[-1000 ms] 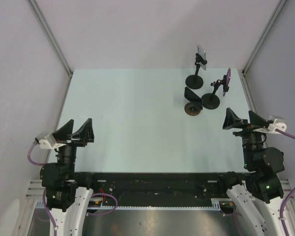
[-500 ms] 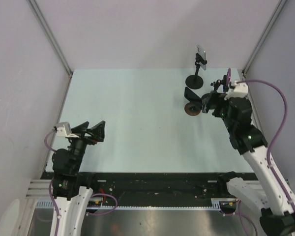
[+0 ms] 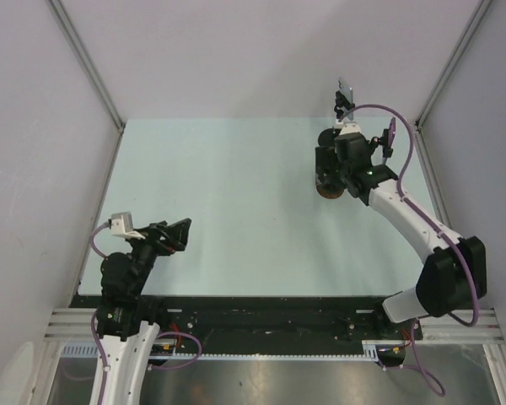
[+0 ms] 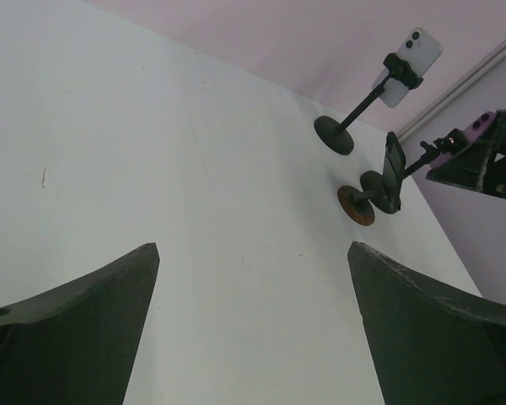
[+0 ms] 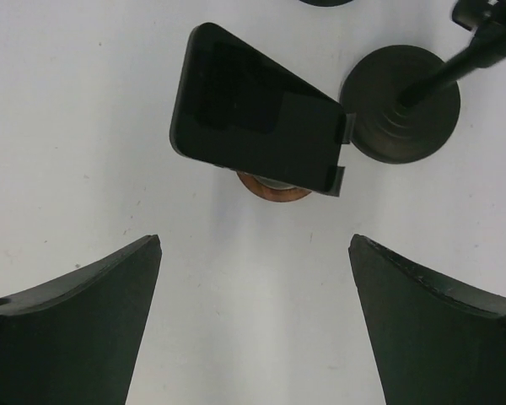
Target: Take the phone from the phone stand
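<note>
A black phone (image 5: 257, 131) rests tilted in a phone stand with a round brown base (image 5: 274, 187); the top view shows only that base (image 3: 326, 191). My right gripper (image 5: 255, 242) hovers above the phone, open, with bare table between its fingers. In the top view the right gripper (image 3: 337, 167) covers the phone. My left gripper (image 3: 179, 232) is open and empty over the near left of the table. Its wrist view shows the left gripper (image 4: 253, 248) facing the black phone (image 4: 394, 169) from far away.
Two more stands are at the back right. One holds a white phone (image 3: 346, 89) (image 4: 413, 55). The other holds a purple phone (image 3: 390, 133) over a black round base (image 5: 401, 118) right beside the brown one. The side walls stand close on the right.
The right arm has moved left and down, ending above the black phone. The left gripper has moved down and slightly right. Both stayed open.
</note>
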